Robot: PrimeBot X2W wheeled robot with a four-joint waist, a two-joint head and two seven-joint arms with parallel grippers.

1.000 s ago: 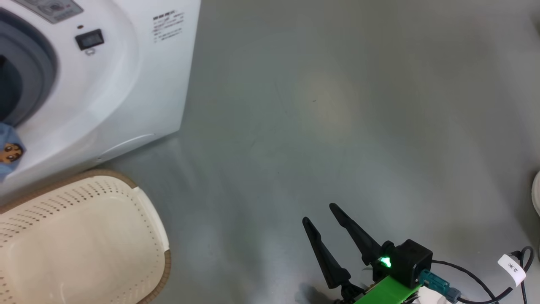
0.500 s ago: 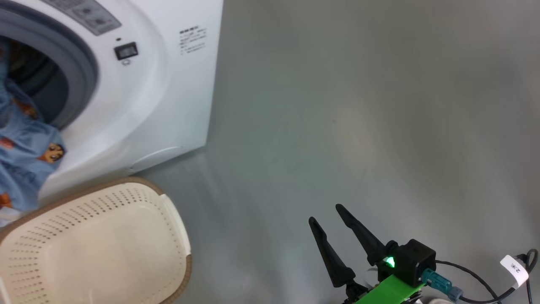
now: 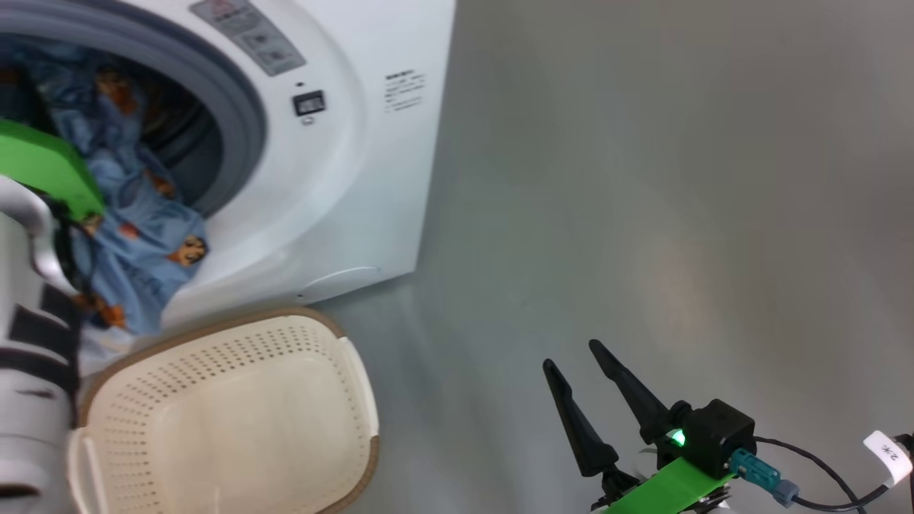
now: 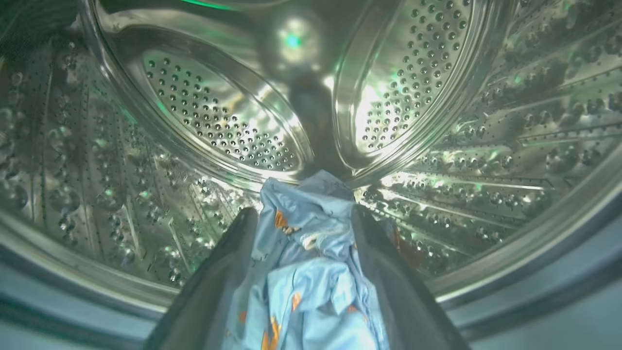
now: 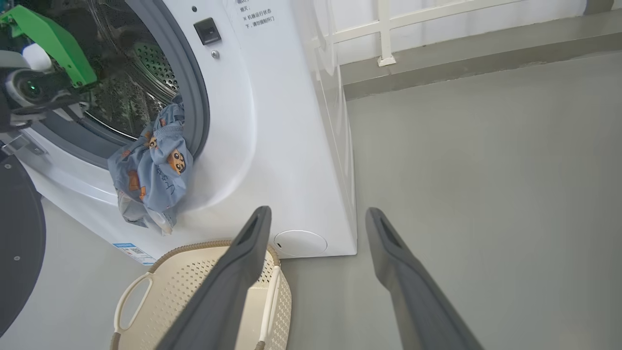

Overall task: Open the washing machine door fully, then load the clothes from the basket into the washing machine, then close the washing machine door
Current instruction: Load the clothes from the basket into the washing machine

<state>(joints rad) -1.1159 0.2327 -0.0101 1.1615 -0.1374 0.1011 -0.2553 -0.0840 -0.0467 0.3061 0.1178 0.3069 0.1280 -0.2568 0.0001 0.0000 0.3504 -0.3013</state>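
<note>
Left wrist view: clothes lie between spread fingers, half into the drum

The left gripper (image 4: 303, 210) reaches into the drum (image 4: 218, 121) with its fingers spread wide. The clothes (image 4: 311, 272) lie bunched between them, touching both, and look released rather than pinched. The bundle's long axis runs along the fingers, with its front tip just past the drum's lip and pointing at the back wall.

The right wrist view adds the bundle's other end. It hangs out over the grey gasket (image 5: 197, 97) and down the white front of the washer (image 5: 291, 146), above the basket (image 5: 194, 246). The load is therefore judged only part done. The tail lies below and behind the left gripper, on the robot's side, and would likely foul the door (image 5: 14, 243), which stands swung open at that view's left.

The head view shows the basket empty. It also shows the right gripper (image 3: 571, 353), fingers apart and holding nothing, low over the floor and well off to the right. The left arm is much the nearer.
</note>
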